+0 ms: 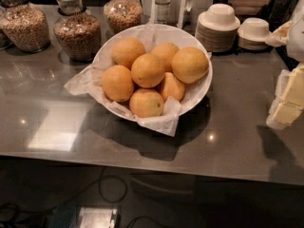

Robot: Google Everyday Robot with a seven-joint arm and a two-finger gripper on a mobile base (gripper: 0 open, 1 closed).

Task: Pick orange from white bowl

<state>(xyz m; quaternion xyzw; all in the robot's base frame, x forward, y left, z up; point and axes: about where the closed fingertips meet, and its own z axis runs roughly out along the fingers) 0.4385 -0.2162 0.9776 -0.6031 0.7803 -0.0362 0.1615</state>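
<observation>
When reaching: come from right, descend vertically, straddle widest girth, spare neighbours (147, 70) and paper (161, 122).
Orange (190, 64): right-far in white bowl (203, 87), high among 7, touching neighbours.
Gripper (287, 103): right edge, well apart from bowl; fully open.

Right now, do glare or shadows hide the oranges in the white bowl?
Camera view: a bright rectangular reflection sits on the counter left of the white bowl; the bowl's shadow falls in front of it; the orange at right and its neighbours are evenly lit, unhidden; the gripper, at the right edge, shadows the counter below it.
</observation>
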